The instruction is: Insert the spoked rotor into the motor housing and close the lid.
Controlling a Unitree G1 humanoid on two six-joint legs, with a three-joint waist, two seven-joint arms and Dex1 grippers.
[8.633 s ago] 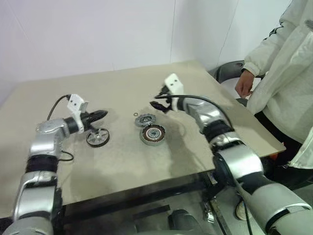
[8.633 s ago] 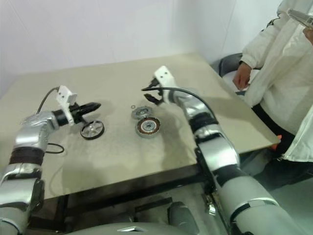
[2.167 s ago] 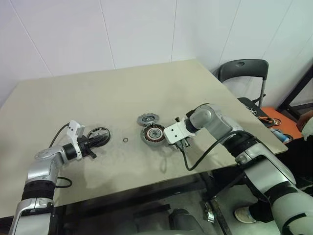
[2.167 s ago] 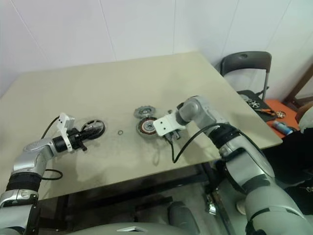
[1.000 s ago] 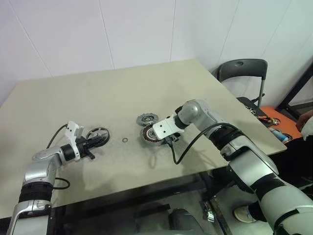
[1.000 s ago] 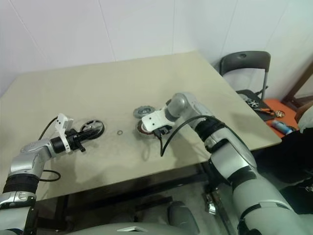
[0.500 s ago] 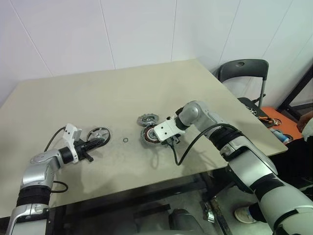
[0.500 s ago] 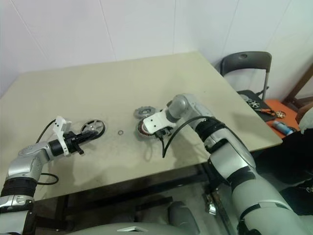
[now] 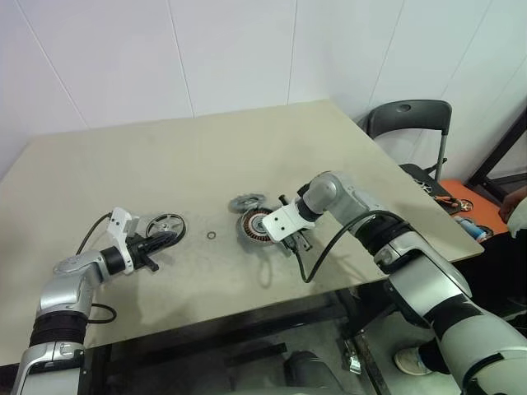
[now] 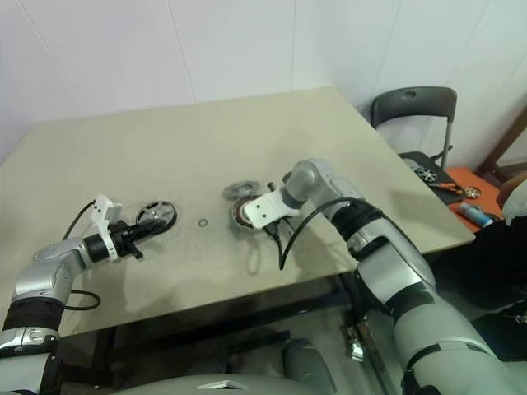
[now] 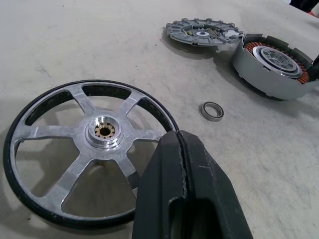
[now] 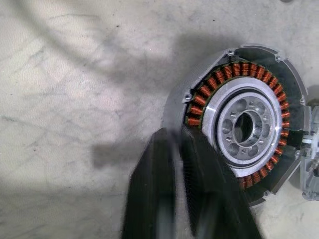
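The spoked rotor (image 11: pixel 75 149) lies flat on the table at the left. My left gripper (image 11: pixel 178 135) is shut and empty, its tip just over the rotor's near rim (image 9: pixel 167 224). The motor housing (image 12: pixel 244 127), grey with copper windings, sits mid-table (image 9: pixel 257 225). My right gripper (image 12: pixel 177 144) points down at its right edge, shut on the housing's wall with one finger outside and one over the windings. The notched lid (image 11: pixel 202 32) lies flat right behind the housing (image 9: pixel 246 201).
A small metal ring (image 11: pixel 211 110) lies on the table (image 9: pixel 165 156) between rotor and housing. A grey chair (image 9: pixel 408 115) stands past the table's right edge. The far half of the table is bare.
My right gripper's fingers have closed onto the housing's wall, with the hand moving across and down. The left gripper has also moved across and down, and the rotor has stayed where it was.
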